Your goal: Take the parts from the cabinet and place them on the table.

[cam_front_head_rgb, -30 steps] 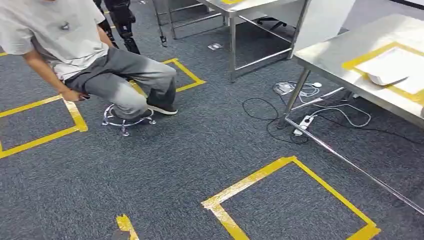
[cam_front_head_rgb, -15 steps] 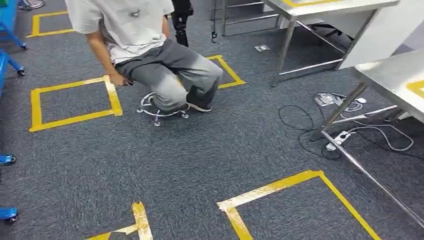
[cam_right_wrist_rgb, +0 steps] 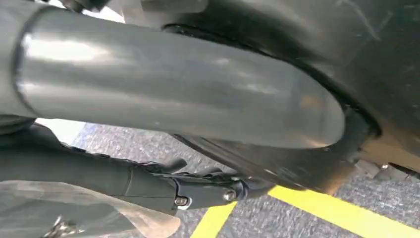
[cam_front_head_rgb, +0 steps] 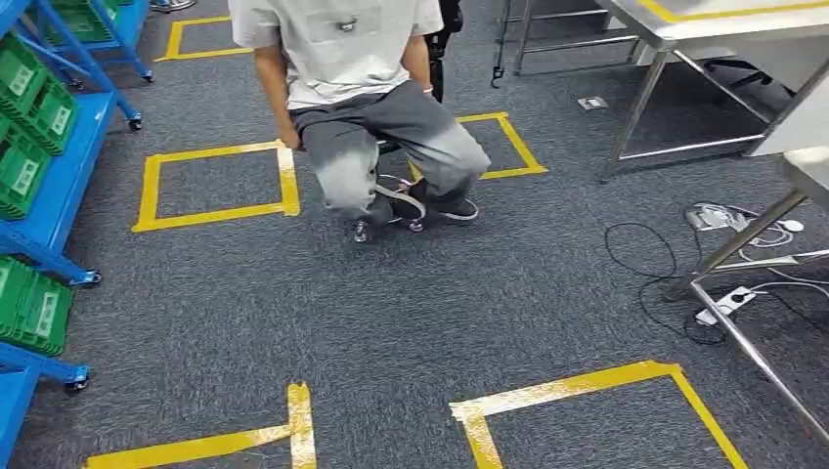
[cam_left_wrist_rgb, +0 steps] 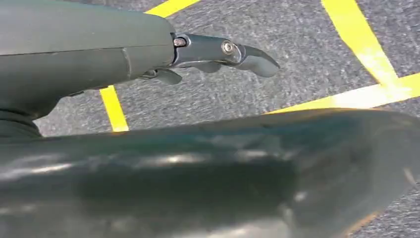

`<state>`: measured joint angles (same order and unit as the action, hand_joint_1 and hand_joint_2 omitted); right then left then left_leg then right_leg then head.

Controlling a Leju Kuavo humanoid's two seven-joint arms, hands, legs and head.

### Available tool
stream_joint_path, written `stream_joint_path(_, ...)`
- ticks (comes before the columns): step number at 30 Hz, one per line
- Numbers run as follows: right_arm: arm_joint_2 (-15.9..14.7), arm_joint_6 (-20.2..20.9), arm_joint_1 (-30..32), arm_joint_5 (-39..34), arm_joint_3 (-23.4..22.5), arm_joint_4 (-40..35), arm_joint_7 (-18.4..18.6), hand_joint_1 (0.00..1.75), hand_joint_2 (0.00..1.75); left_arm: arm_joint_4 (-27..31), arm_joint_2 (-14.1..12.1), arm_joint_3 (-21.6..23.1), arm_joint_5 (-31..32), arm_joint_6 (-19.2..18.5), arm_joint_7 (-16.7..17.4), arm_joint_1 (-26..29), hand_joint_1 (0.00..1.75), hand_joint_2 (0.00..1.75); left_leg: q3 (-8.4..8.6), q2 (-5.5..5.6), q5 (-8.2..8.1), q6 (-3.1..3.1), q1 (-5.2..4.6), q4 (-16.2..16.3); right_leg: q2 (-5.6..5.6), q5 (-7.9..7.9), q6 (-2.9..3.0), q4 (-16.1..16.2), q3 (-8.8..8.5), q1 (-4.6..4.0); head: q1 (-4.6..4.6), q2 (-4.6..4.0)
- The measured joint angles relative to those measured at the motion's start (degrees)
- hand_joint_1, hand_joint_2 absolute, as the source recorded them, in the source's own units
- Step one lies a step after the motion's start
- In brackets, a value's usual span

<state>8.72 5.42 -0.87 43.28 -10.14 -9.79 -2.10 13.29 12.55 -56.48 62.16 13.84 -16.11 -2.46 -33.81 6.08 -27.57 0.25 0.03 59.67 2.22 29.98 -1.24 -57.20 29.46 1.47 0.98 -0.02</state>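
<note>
At the left edge of the head view stands the blue cabinet (cam_front_head_rgb: 56, 188) with green bins (cam_front_head_rgb: 21, 168) on its shelves. A steel table (cam_front_head_rgb: 725, 29) stands at the far right, and the corner of another table (cam_front_head_rgb: 807, 158) shows closer on the right. My left hand (cam_left_wrist_rgb: 223, 52) hangs over the carpet with its fingers stretched out and nothing in it. My right hand (cam_right_wrist_rgb: 198, 191) hangs low too. It looks empty.
A person (cam_front_head_rgb: 362, 98) sits on a wheeled stool (cam_front_head_rgb: 389, 211) straight ahead. Cables and a power strip (cam_front_head_rgb: 723, 298) lie on the carpet under the right table. Yellow tape squares (cam_front_head_rgb: 215, 184) mark the grey carpet, one (cam_front_head_rgb: 587, 386) close in front.
The whole picture has slid to the right: my view has turned left. The blue cabinet has come in at the left and the near table has nearly left on the right.
</note>
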Motion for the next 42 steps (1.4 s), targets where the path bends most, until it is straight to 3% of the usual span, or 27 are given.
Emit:
stream_joint_path(4,0.0,-0.02,0.03,-0.02,0.0,0.0,0.02,0.0,0.0,0.0,0.0,0.0,0.02,0.02,0.0,0.0,0.0,0.0,-0.15,-0.7,-0.17,-0.07,-0.11,0.22,-0.14,0.01,0.02,0.07,-0.07,-0.03,0.02,0.0)
stream_joint_path(5,0.09,-0.07,0.1,-0.13,-0.07,0.0,0.02,0.0,0.0,0.0,-0.02,0.11,0.09,-0.02,0.0,-0.09,0.0,0.0,-1.32,-3.37,-1.86,-0.34,-0.18,2.89,-0.96,0.12,0.44,0.16,-0.3,-0.14,0.7,0.0)
stream_joint_path(6,0.09,-0.07,0.4,-1.31,-0.53,0.0,-0.15,0.0,0.0,0.0,-0.04,0.39,0.92,-0.18,-0.11,-0.55,0.0,0.0,-6.8,-5.13,-6.84,-0.85,0.1,14.25,-3.68,0.47,0.9,0.14,-0.52,-0.52,0.59,0.0)
stream_joint_path(7,0.17,-0.17,0.17,-3.78,-2.45,0.0,-0.39,0.0,0.0,0.0,-0.15,1.77,3.08,-0.74,-1.16,-0.5,0.0,0.0,-3.27,-6.26,-1.01,-0.75,0.27,7.36,-6.68,1.1,0.72,0.12,-1.18,-0.63,0.66,0.0)
stream_joint_path(8,0.26,-0.26,0.09,-4.22,-2.8,0.0,-0.37,0.0,0.0,0.0,-0.22,2.45,3.87,-0.94,-1.16,-0.58,0.0,0.0,-0.33,-8.31,1.34,-0.45,0.17,1.81,-7.31,1.43,0.45,0.13,-1.61,-0.64,0.68,0.0)
stream_joint_path(9,0.33,-0.35,0.13,-4.57,-3.13,0.0,-0.37,0.0,0.0,-0.02,-0.26,3.06,4.44,-1.05,-1.09,-0.83,0.0,0.0,0.7,-10.96,-0.02,-0.24,-0.76,0.29,-7.87,1.7,0.02,0.14,-1.02,-1.01,0.66,0.0)
stream_joint_path(13,0.85,-0.79,-0.54,-7.02,-5.05,-0.02,-0.5,0.0,0.0,-0.09,-0.5,4.59,6.38,-1.68,-0.57,-0.82,0.0,0.0,0.34,-8.77,-0.15,1.25,-0.9,-0.6,-10.45,2.33,-0.95,0.44,-2.72,-1.17,0.52,0.0)
stream_joint_path(14,0.92,-0.81,-0.64,-7.83,-5.69,-0.15,-0.64,0.0,0.0,-0.09,-0.5,5.01,6.82,-1.79,-0.41,-0.7,0.0,0.0,0.84,-8.07,0.22,1.77,-0.35,-1.19,-9.52,2.99,-1.3,0.12,-2.19,-0.83,0.61,0.0)
stream_joint_path(15,0.96,-0.81,-0.66,-8.31,-6.28,-0.15,-0.81,0.0,0.0,-0.09,-0.57,5.58,7.15,-1.86,-0.33,-0.66,0.0,0.0,0.86,-7.62,0.33,2.05,-0.34,-1.25,-6.08,4.35,-1.41,-1.61,-1.59,-0.82,0.11,0.0)
stream_joint_path(16,1.05,-0.81,-0.6,-8.59,-6.84,-0.15,-0.83,0.0,0.0,-0.09,-0.61,5.92,7.32,-1.88,-0.28,-0.82,0.0,0.0,0.72,-6.92,0.35,2.35,-0.32,-1.24,-4.0,6.43,-1.47,-5.37,0.23,-0.74,-0.07,0.0)
stream_joint_path(18,1.05,-1.07,-0.55,-8.72,-7.59,-0.15,-0.79,0.0,0.0,-0.11,-0.59,6.6,8.22,-2.03,-0.22,-0.94,0.0,0.0,0.71,-5.36,0.25,2.58,-0.4,-1.23,-2.47,10.18,-1.54,-15.12,5.46,-0.75,-0.09,0.0)
stream_joint_path(19,1.05,-1.22,-0.47,-8.92,-7.96,-0.15,-0.77,0.0,0.0,-0.11,-0.61,7.08,8.48,-2.03,-0.2,-0.9,0.0,0.0,0.77,-4.49,0.23,2.61,-0.43,-1.22,-2.35,10.39,-1.61,-17.87,7.42,-0.78,-0.07,0.0)
stream_joint_path(21,1.05,-1.38,-0.43,-9.57,-8.72,-0.15,-0.46,0.0,0.0,-0.11,-0.72,7.58,9.18,-2.05,-0.2,-0.88,0.0,0.0,1.0,-2.74,0.16,2.55,-0.42,-1.19,-2.25,6.41,-1.5,-14.9,7.31,-0.75,-0.11,0.0)
stream_joint_path(23,1.05,-1.4,-0.5,-10.03,-9.44,-0.15,-0.39,0.0,0.0,-0.11,-0.7,8.44,9.44,-2.12,-0.35,-0.92,0.0,0.0,1.45,-1.02,-0.06,2.25,-0.27,-1.13,-0.7,0.06,-1.48,-4.85,3.48,-0.47,-0.09,0.0)
stream_joint_path(24,1.05,-1.35,-0.45,-10.43,-9.81,-0.13,-0.26,0.0,0.0,-0.11,-0.72,8.52,9.6,-2.16,-0.5,-0.98,0.0,0.0,1.39,-0.5,-0.17,1.97,-0.27,-1.11,2.08,-0.21,-1.5,-2.24,2.34,-0.19,-0.13,0.0)
stream_joint_path(25,1.22,-1.31,-0.46,-10.77,-10.16,-0.13,-0.26,0.0,0.0,-0.11,-0.72,8.61,9.81,-2.16,-0.52,-1.31,0.0,0.0,1.03,0.36,-0.3,1.62,-0.54,-0.49,2.6,0.21,-1.35,-0.54,1.61,-0.02,-0.02,0.0)
stream_joint_path(28,1.36,-1.49,-0.83,-11.23,-11.1,-0.15,-0.18,0.0,0.0,-0.13,-0.79,9.27,10.3,-2.49,0.05,-1.16,0.0,0.0,0.62,1.79,0.23,0.63,-0.03,-0.96,1.16,0.09,-0.49,-1.07,1.35,-0.57,-0.02,0.0)
stream_joint_path(29,1.58,-1.6,-0.88,-11.3,-11.28,-0.15,-0.2,0.0,0.0,-0.13,-0.9,9.57,10.56,-2.65,0.57,-1.17,0.0,0.0,0.44,1.63,-0.15,0.39,-0.02,-0.6,0.2,-0.26,0.09,-0.5,1.15,-0.15,-0.04,0.0)
stream_joint_path(30,1.64,-1.79,-0.89,-11.3,-11.37,-0.17,-0.22,0.0,0.0,-0.15,-0.87,9.88,10.86,-2.82,0.98,-1.17,0.0,0.0,0.06,-1.71,-1.07,0.13,-0.32,0.61,-0.38,-0.25,0.38,-0.35,0.88,-0.29,0.24,0.0)
stream_joint_path(31,1.86,-1.86,-0.82,-11.3,-11.43,-0.17,-0.26,0.0,0.0,-0.15,-0.9,9.99,10.93,-2.93,1.29,-1.31,0.0,0.0,-1.41,-3.95,-3.08,-0.22,-0.31,3.83,-1.22,-0.1,0.8,-0.28,0.74,-0.42,0.57,0.0)
stream_joint_path(33,1.92,-2.03,-0.69,-11.3,-11.76,-0.17,-0.26,0.0,0.0,-0.15,-0.9,10.19,11.3,-3.04,1.77,-1.66,0.0,0.0,-5.69,-5.19,-7.09,-0.63,-0.11,12.84,-3.15,0.16,1.15,-0.3,0.6,-0.66,0.55,0.0)
stream_joint_path(35,1.92,-2.23,-0.7,-11.24,-11.98,-0.17,-0.33,0.0,0.0,-0.15,-0.92,10.43,11.61,-3.04,2.08,-1.48,0.0,0.0,-7.57,-5.38,-7.48,-0.82,0.15,16.58,-4.86,0.41,1.24,-0.31,0.43,-0.78,0.55,0.0)
stream_joint_path(36,1.97,-2.23,-0.75,-11.17,-12.09,-0.17,-0.44,0.0,0.0,-0.15,-0.96,10.62,11.83,-3.02,2.21,-1.35,0.0,0.0,-6.73,-5.44,-5.86,-0.79,0.2,14.86,-5.53,0.54,1.2,-0.31,0.28,-0.8,0.52,0.0)
stream_joint_path(38,2.08,-2.21,-0.88,-10.95,-12.26,-0.17,-0.57,0.0,0.0,-0.15,-1.01,11.17,11.87,-2.86,2.01,-1.31,0.0,0.0,-2.01,-6.72,-0.57,-0.4,0.13,5.32,-6.94,1.0,1.03,-0.31,-0.4,-0.83,0.55,0.0)
stream_joint_path(39,2.18,-2.21,-0.87,-10.73,-12.26,-0.17,-0.57,0.0,0.0,-0.15,-1.01,11.21,11.85,-2.65,1.58,-1.38,0.0,0.0,0.24,-9.19,0.74,-0.08,-0.1,0.73,-7.57,1.31,0.75,-0.29,-0.77,-0.88,0.55,0.0)
stream_joint_path(40,2.23,-2.19,-0.77,-10.54,-12.28,-0.17,-0.55,0.0,0.0,-0.15,-0.98,11.23,11.65,-2.49,1.1,-1.6,0.0,0.0,0.87,-11.37,-0.27,0.09,-1.08,-0.24,-8.16,1.68,0.21,-0.44,-0.3,-1.32,0.54,0.0)
stream_joint_path(42,2.29,-2.05,-1.01,-10.18,-12.28,-0.17,-0.5,0.0,0.0,-0.15,-0.87,11.26,11.15,-1.81,0.59,-1.85,0.0,0.0,0.63,-10.2,-0.4,0.67,-1.07,-0.41,-9.52,1.96,-0.24,-0.33,-0.86,-1.35,0.24,0.0)
